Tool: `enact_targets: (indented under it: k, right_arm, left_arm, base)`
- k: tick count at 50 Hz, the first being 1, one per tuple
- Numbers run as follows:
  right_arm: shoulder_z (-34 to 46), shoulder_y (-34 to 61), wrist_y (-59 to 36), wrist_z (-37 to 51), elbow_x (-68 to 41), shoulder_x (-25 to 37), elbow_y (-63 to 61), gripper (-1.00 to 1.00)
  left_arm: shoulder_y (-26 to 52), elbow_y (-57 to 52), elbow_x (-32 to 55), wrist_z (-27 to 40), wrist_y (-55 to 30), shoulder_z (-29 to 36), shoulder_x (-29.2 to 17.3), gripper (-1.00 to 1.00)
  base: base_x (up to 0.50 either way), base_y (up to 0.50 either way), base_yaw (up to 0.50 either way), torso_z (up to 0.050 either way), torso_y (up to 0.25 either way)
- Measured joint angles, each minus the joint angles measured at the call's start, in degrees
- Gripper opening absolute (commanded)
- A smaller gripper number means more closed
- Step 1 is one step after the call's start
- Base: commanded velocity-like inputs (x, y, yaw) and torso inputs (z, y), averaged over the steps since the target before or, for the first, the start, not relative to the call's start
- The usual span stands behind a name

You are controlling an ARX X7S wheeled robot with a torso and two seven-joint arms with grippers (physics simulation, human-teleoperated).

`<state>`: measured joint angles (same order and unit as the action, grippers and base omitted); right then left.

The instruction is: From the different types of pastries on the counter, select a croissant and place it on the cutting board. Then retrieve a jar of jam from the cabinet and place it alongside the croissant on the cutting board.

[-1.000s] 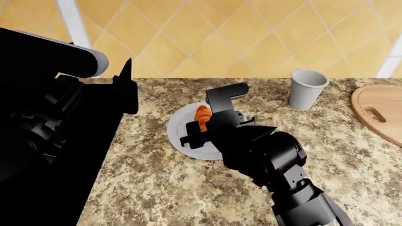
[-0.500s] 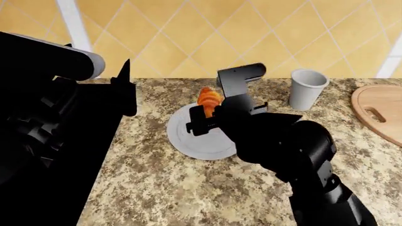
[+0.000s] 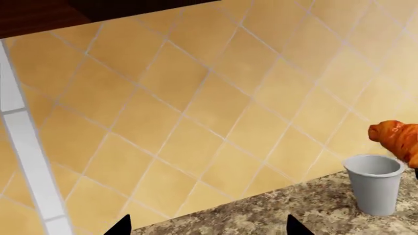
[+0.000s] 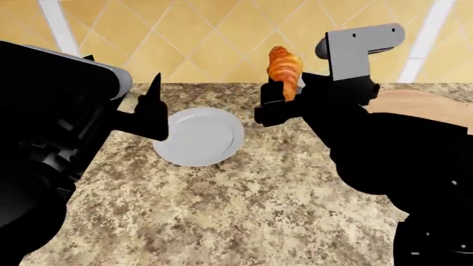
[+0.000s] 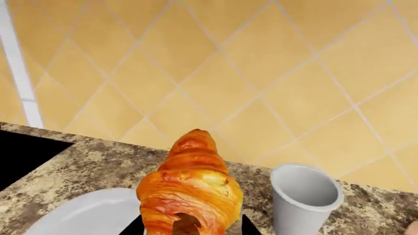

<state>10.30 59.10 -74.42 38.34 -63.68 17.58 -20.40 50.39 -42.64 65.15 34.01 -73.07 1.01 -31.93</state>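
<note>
Two grippers: one is loaded, and the other is empty.

Left wrist view – fingertips [image 3: 124, 224]: only two dark tips are seen, well apart at the frame's edge, with nothing between them; whether the claw is fully wide cannot be told.
Left wrist view – cup [image 3: 373, 183]: a pale grey cup is stood on the granite counter [image 3: 261, 218] against the tiled wall [image 3: 196, 107]; part of the croissant [image 3: 396, 139] is seen in the air just beyond it.

Head view – right gripper [image 4: 284, 105]: it is closed on the lower end of the croissant [image 4: 284, 66], which is held upright and well above the counter [image 4: 244, 210], judged so that it clears the dishes on the way across.
Head view – white plate [image 4: 198, 136]: it is left bare, to the left of the raised pastry.
Head view – cutting board [image 4: 414, 102]: a tan edge is seen to the right, mostly hidden behind the right arm; it is judged to be the drop point.
Head view – left gripper [image 4: 152, 113]: it is held near the plate's left rim, out of the carrying path.

Right wrist view – croissant [image 5: 189, 186]: it is gripped at its base, with the plate [image 5: 85, 215] below on one side and the cup [image 5: 302, 196] on the other.
Jam jar: not seen in any view.
</note>
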Motion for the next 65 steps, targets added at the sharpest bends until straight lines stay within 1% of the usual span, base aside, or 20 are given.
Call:
enact_targets:
  k: [15, 33, 46, 56, 65]
  right_arm:
    - [-4.2, -0.1, 1.5, 0.6, -1.9, 2.7, -3.0, -1.00]
    - [-4.2, -1.0, 4.6, -1.0, 1.2, 5.3, 0.1, -1.00]
    - [-0.5, 0.3, 7.5, -3.0, 6.5, 5.4, 6.9, -1.00]
    - [4.3, 3.5, 9.7, -4.4, 12.3, 4.1, 16.9, -1.00]
    - [10.1, 7.0, 9.6, -5.3, 17.4, 3.0, 25.9, -1.00]
  left_arm:
    - [-0.5, 0.0, 0.3, 0.2, 0.8, 0.2, -0.4, 1.00]
    - [-0.7, 0.2, 0.4, 0.2, 1.7, 0.6, -1.0, 1.00]
    - [-1.4, 0.2, 0.2, 0.1, 2.5, 0.9, -1.5, 1.00]
    - [-2.8, 0.2, -0.6, -0.5, 3.7, 0.9, -2.3, 1.00]
    - [-3.4, 0.5, -1.3, -1.1, 4.5, 1.2, -2.8, 1.00]
  base:
    - [0.00, -0.50, 0.00, 0.000, 0.000]
    - [0.00, -0.49, 0.00, 0.000, 0.000]
    - [0.00, -0.01, 0.00, 0.000, 0.000]
    - [0.00, 0.00, 0.00, 0.000, 0.000]
    - [0.00, 0.00, 0.00, 0.000, 0.000]
